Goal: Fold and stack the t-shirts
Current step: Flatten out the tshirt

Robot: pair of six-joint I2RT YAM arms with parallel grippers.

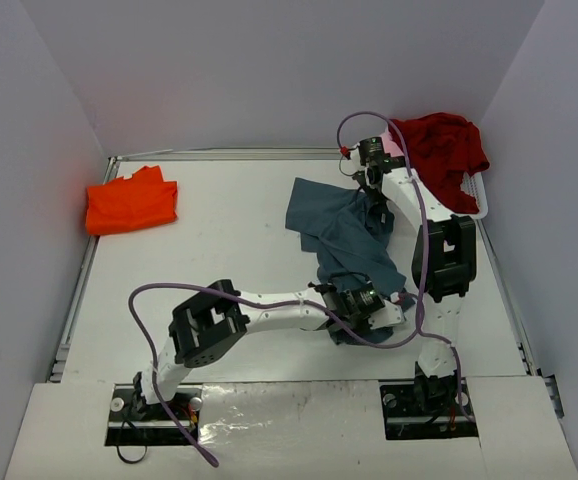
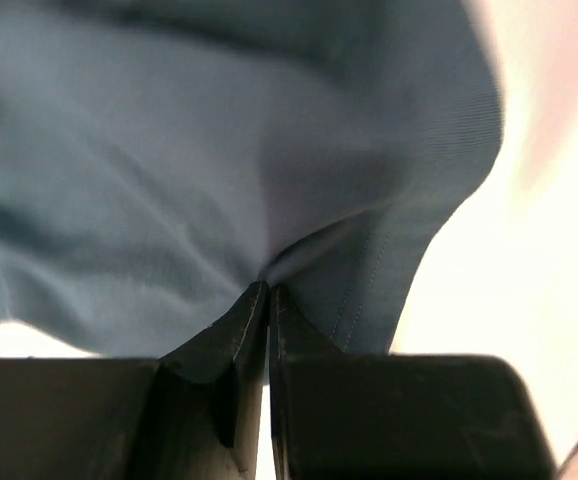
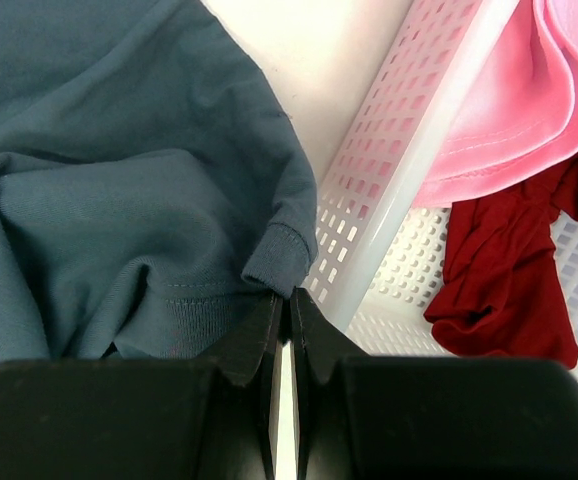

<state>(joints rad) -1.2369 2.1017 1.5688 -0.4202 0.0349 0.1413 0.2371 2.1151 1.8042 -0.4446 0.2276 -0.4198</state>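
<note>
left gripper (image 2: pixel 267 305) and right gripper (image 3: pixel 281 305) each pinch shut on the slate-blue t-shirt (image 1: pixel 344 235) — spreading step, i judge; next, draw the held edges apart to flatten it.

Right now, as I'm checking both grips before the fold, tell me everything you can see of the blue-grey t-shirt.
The blue-grey t-shirt is soft knit cloth with stitched hems, unfolded and rumpled, lying in a diagonal band on the white table. The left fingers pinch its near edge. The right fingers pinch its far end by a sleeve hem, close beside the white basket.
</note>
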